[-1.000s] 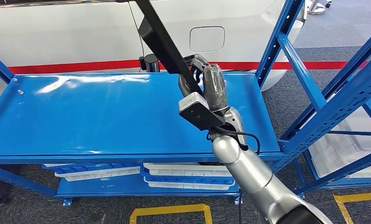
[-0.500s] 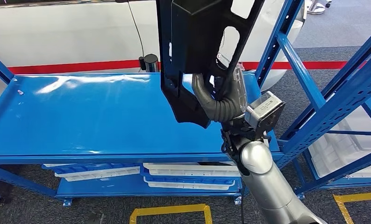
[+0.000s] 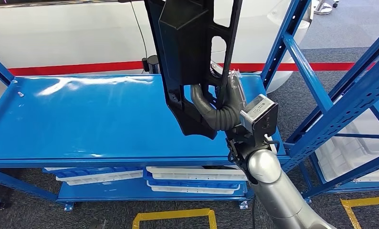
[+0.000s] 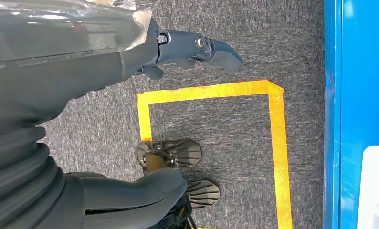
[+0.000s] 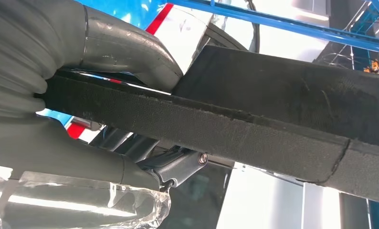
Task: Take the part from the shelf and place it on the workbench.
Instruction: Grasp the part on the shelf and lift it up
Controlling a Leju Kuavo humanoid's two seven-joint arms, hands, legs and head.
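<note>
A large black plastic part with cut-out openings stands upright in the air over the right half of the blue bench top. My right hand grips it near its lower end, thumb and fingers wrapped around a bar of it. In the right wrist view the part runs as a rough black bar through the right hand. My left hand hangs over the carpet with its fingers apart from the thumb and nothing in it.
A white car with a red stripe stands behind the bench. Blue rack uprights rise at the right, with white bins inside. White trays lie on the lower shelf. Yellow tape marks the floor.
My right wrist has turned over, swinging the part from edge-on to its broad face. Over the last half second the hand and part drifted slightly left.
</note>
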